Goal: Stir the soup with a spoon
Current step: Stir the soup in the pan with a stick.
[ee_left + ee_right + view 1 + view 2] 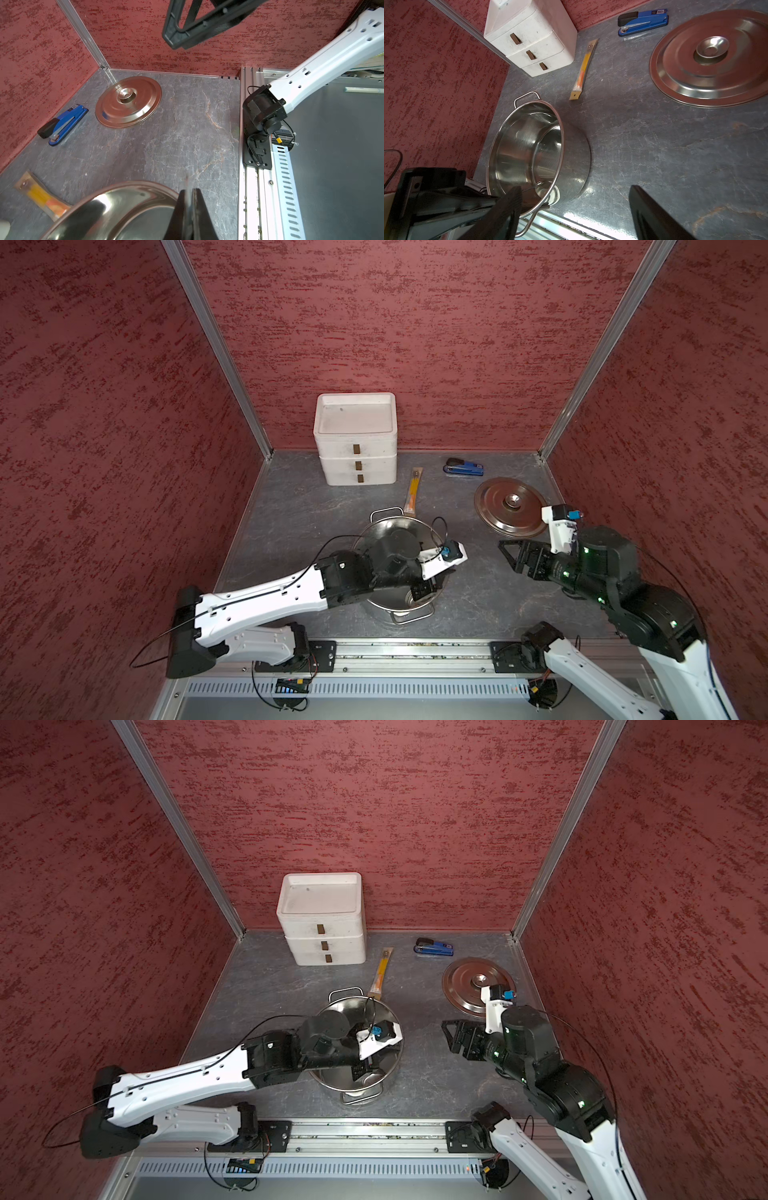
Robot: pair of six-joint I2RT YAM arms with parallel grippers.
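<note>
The soup is not visible; its shiny steel pot stands at the front middle of the table, and its inside looks bare in the right wrist view. My left gripper is above the pot, over its right side. In the left wrist view this gripper is shut on the spoon, whose thin blurred handle sticks out between the jaws. A slim piece of the spoon shows inside the pot. My right gripper hangs open to the right of the pot, holding nothing.
The flat steel lid lies at the back right, just behind my right wrist. A blue stapler, an orange-yellow stick and a white drawer unit sit behind the pot. Red walls close in three sides.
</note>
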